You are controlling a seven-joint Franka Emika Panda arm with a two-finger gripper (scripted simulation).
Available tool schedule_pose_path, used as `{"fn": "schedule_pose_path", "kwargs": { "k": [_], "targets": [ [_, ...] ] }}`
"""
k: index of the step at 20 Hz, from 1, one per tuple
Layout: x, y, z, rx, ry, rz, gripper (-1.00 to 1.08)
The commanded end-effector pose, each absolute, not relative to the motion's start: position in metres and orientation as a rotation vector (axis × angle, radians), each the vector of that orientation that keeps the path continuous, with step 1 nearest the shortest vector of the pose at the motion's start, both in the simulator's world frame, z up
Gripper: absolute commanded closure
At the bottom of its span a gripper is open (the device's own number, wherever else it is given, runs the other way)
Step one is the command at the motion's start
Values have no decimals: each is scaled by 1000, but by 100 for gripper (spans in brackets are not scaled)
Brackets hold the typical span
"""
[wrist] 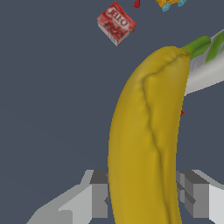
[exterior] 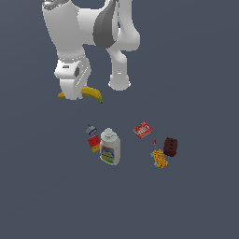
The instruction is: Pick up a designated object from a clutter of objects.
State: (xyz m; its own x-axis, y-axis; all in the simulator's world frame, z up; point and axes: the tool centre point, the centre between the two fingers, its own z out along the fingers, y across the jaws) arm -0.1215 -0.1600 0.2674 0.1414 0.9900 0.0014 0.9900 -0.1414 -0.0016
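In the exterior view, the banana point(exterior: 92, 93) is seen clamped in the gripper point(exterior: 73, 95), well apart from the clutter of objects point(exterior: 133, 145) lower in the frame; whether it is already clear of the ground cannot be told; its long axis runs roughly level across the view, 1 tip showing at the exterior view's left of the gripper, the longer end reaching toward the exterior view's right and dipping slightly; a straight, steady lift is judged best, since the grip sits off-centre and the longer end may swing.

In the wrist view, the banana point(wrist: 146, 140) is held between the 2 fingers point(wrist: 98, 194), the jaws closed against its sides; its greenish stem end point(wrist: 197, 45) points away from the gripper, toward the white bottle; the grip is to be kept firm, without jerks.
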Motion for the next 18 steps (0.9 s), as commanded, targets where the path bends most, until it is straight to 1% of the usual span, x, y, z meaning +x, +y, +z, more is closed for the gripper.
{"fn": "schedule_pose_path", "kwargs": {
  "k": [1, 9, 18],
  "targets": [
    [-119, -170, 289, -2372, -2058, -1, 108],
    [-111, -193, 336, -2373, -2059, 0, 108],
    [-107, -202, 352, -2372, -2059, 0, 108]
  ]
}}
